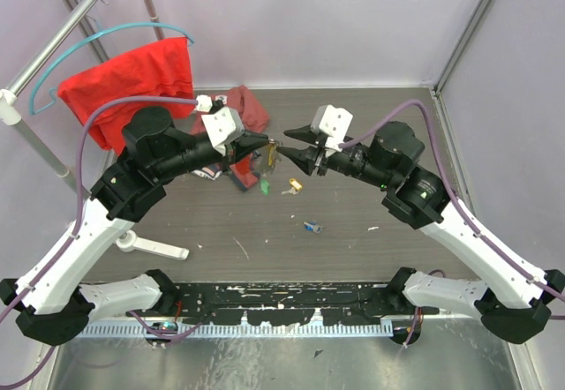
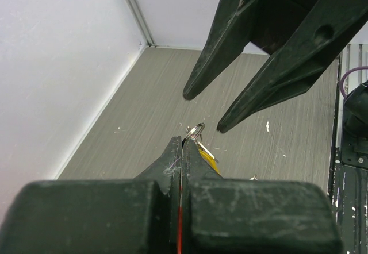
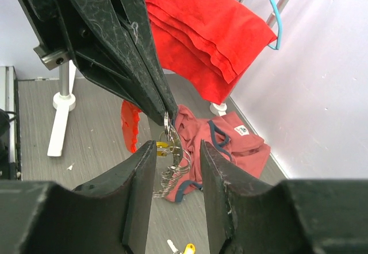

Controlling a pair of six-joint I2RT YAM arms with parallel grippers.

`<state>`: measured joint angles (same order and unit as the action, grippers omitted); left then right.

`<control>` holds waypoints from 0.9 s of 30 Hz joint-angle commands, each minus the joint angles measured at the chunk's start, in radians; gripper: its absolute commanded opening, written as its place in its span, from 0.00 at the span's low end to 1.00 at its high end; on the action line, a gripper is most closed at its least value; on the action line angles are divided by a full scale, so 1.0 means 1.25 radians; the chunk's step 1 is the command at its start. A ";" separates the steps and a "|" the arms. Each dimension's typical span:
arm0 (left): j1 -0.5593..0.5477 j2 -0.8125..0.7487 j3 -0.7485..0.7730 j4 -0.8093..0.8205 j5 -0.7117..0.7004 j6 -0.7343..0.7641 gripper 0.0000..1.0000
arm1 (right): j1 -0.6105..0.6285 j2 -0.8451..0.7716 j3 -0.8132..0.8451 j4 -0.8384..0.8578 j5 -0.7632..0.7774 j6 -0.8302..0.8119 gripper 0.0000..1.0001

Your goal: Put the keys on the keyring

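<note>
My left gripper (image 1: pixel 272 147) (image 2: pixel 184 140) is shut on the keyring; its red tag (image 2: pixel 181 231) shows as a thin strip between the jaws. The silver ring (image 2: pixel 196 131) (image 3: pixel 172 145) sticks out past the fingertips, with a yellow key (image 2: pixel 209 161) (image 3: pixel 162 146) hanging from it. My right gripper (image 1: pixel 284 143) (image 3: pixel 177 143) faces it tip to tip, open, one finger on each side of the dangling ring and touching nothing I can see. On the table below lie loose keys: yellow (image 1: pixel 294 184) (image 3: pixel 188 248) and blue (image 1: pixel 311 227).
A red cloth (image 1: pixel 141 77) hangs on a blue hanger from the rack at back left. A pink garment (image 1: pixel 249 108) (image 3: pixel 230 145) lies on the table behind the grippers. A white stand foot (image 1: pixel 154 247) lies at near left. Walls enclose the table.
</note>
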<state>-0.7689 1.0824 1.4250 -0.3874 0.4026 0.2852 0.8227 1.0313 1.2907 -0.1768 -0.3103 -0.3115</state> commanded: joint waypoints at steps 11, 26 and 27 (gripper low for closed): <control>-0.003 -0.004 0.027 0.026 0.023 -0.006 0.00 | 0.001 0.030 0.054 0.038 -0.039 -0.041 0.40; -0.003 -0.123 -0.116 0.214 0.138 0.021 0.00 | 0.001 -0.052 0.096 -0.167 -0.031 -0.085 0.43; -0.003 -0.128 -0.122 0.230 0.144 0.012 0.00 | 0.001 -0.055 0.098 -0.174 -0.035 -0.085 0.43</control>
<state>-0.7689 0.9672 1.3102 -0.2813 0.5018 0.3080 0.8227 0.9874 1.3483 -0.3428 -0.3313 -0.4015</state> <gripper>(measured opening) 0.007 0.428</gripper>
